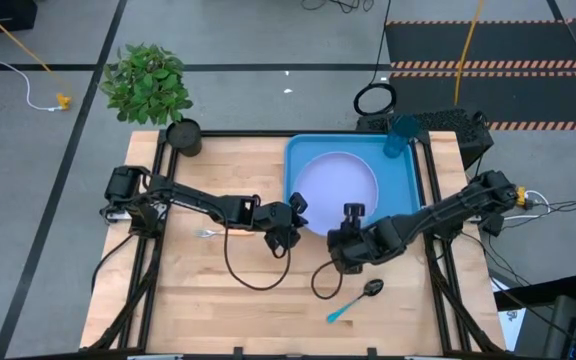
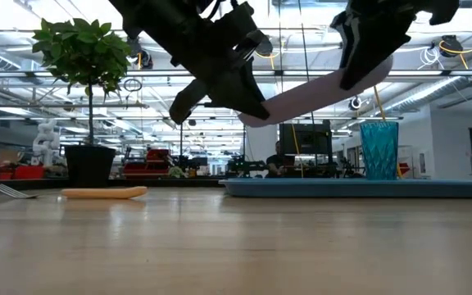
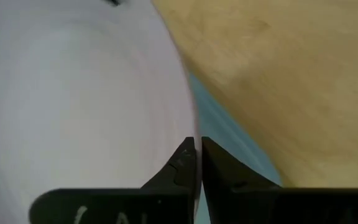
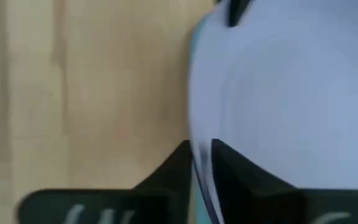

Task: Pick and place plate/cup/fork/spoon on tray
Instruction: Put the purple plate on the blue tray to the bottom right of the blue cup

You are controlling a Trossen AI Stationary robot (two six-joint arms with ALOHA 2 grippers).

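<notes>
Carrying the pale lavender plate above the blue tray, tilted and clear of the tabletop in the low view, with the left gripper pinching its rim at eight o'clock and the right gripper clamping the rim at six o'clock, probably sharing a wide, awkward load. Leaving the teal cup standing in the tray's one-o'clock corner, the orange-handled fork lying left of the tray at nine o'clock, and the blue-handled spoon waiting on the wood at six o'clock.

One plate, one cup, one fork, one spoon and one tray. One potted plant at the bench's eleven o'clock corner. Two arms, two tools: left, right.
</notes>
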